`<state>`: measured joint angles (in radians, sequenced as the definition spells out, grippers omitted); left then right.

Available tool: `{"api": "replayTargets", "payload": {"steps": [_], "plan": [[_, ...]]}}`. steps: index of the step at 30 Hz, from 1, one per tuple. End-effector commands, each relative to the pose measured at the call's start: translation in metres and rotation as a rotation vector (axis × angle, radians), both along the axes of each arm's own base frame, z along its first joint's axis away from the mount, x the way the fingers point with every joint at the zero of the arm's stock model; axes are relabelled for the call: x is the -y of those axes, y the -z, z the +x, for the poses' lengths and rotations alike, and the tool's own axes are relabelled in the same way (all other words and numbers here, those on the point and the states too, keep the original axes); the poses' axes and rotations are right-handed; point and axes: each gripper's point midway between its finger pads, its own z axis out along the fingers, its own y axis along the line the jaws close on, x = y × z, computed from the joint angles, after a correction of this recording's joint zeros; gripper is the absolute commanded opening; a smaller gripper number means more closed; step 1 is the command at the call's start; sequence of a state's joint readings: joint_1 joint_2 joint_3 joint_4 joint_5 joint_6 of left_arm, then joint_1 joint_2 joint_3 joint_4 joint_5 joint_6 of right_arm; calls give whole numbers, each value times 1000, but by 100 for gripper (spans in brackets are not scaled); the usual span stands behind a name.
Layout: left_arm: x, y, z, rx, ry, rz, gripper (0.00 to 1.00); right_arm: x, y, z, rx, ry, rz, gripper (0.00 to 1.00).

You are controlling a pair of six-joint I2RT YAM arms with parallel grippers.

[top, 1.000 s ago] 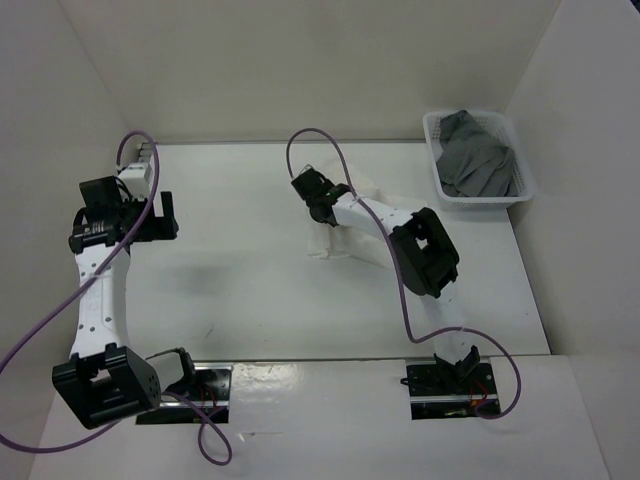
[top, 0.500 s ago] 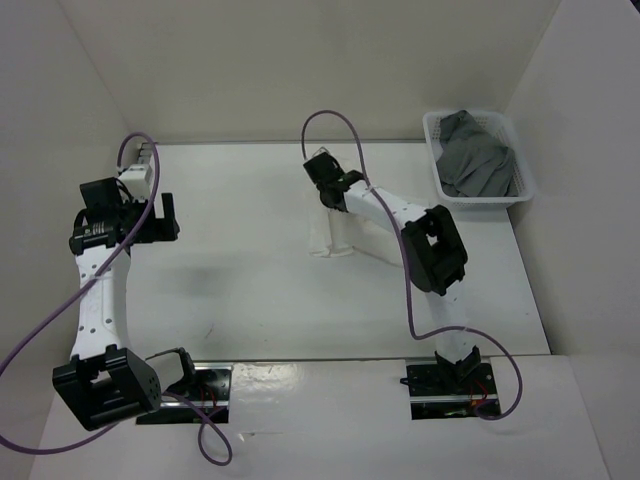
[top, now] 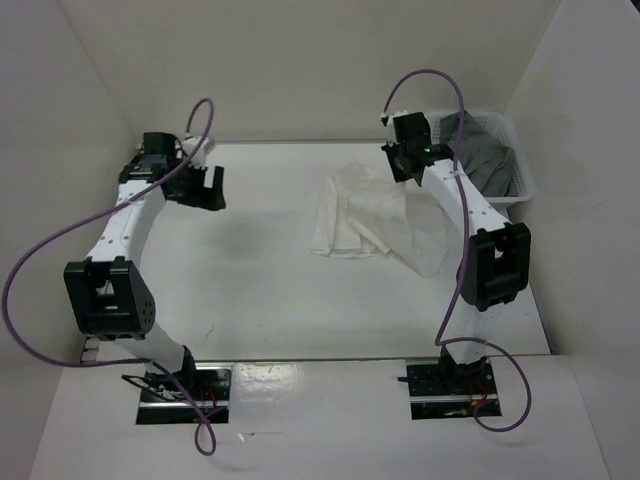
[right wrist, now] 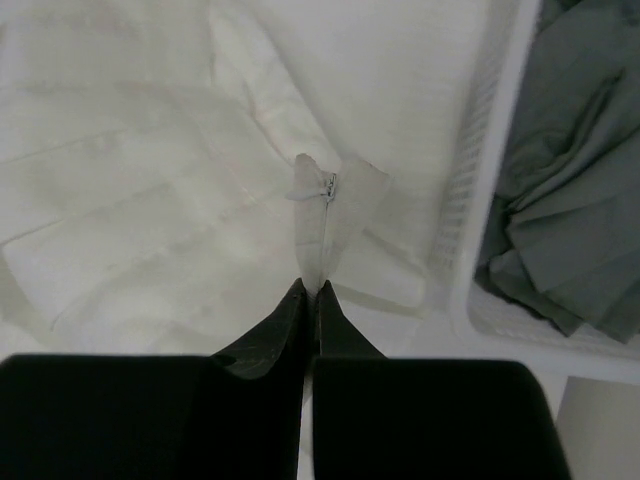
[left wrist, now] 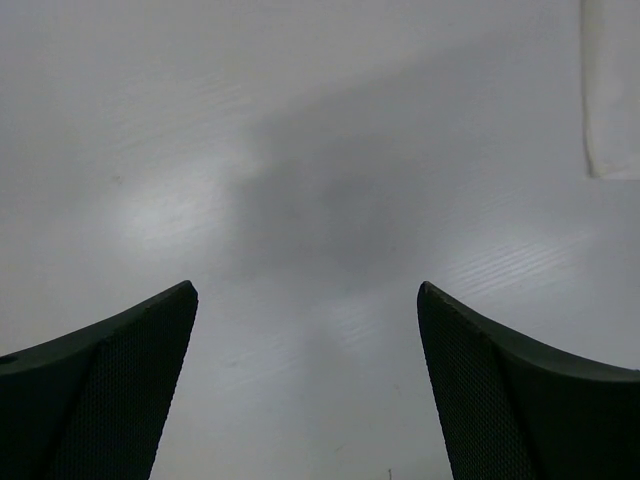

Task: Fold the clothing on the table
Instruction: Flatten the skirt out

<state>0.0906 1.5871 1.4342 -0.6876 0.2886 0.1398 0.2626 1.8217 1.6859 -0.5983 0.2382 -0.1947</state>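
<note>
white table (top: 250, 285) – clothing (top: 360, 215) edge pinched in right gripper (right wrist: 311, 289) beside basket (right wrist: 497, 150), left gripper (left wrist: 305, 290) spread wide

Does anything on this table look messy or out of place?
The white clothing lies rumpled, not flat, one edge pinched up by the right gripper beside the basket. Nothing looks spilled or damaged.

Both arms are built alike. The left arm (top: 122, 220) and the right arm (top: 462, 205) are slim white links, each broken by a chunky black joint housing (top: 103, 295). A thin purple cable (top: 35, 265) trails in loose loops along each one. The bases (top: 443, 378) are black blocks on metal plates, a bit of red wire showing. The left gripper (left wrist: 307, 290) has broad black fingers (left wrist: 110, 390) with a fine mesh texture. The right gripper (right wrist: 311, 290) looks plain black, tapering to thin tips.
</note>
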Motion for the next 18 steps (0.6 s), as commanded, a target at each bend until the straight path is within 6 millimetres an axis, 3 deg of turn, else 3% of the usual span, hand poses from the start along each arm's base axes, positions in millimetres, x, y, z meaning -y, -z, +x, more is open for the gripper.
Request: {"api": "replayTargets", "payload": {"steps": [1,2,3,8,10,14,18], "plan": [[68,-8,25,26,211,-31,96,-31,27,-24,-97,-133,63,0],[89,-7,27,12,257,-58,98,-30,32,-27,-110,-133,60,0],[102,10,35,-34,289,-84,98,-33,39,-29,-133,-153,59,0],[167,13,64,-86,417,-220,98,-29,73,-35,-219,-150,27,0],[186,18,73,-84,454,-226,98,-29,73,-35,-219,-150,27,0],[236,26,69,-57,547,-249,98,-31,65,-39,-213,-178,31,0],[262,39,77,-18,534,-307,98,-31,64,-44,-215,-191,32,0]]}}
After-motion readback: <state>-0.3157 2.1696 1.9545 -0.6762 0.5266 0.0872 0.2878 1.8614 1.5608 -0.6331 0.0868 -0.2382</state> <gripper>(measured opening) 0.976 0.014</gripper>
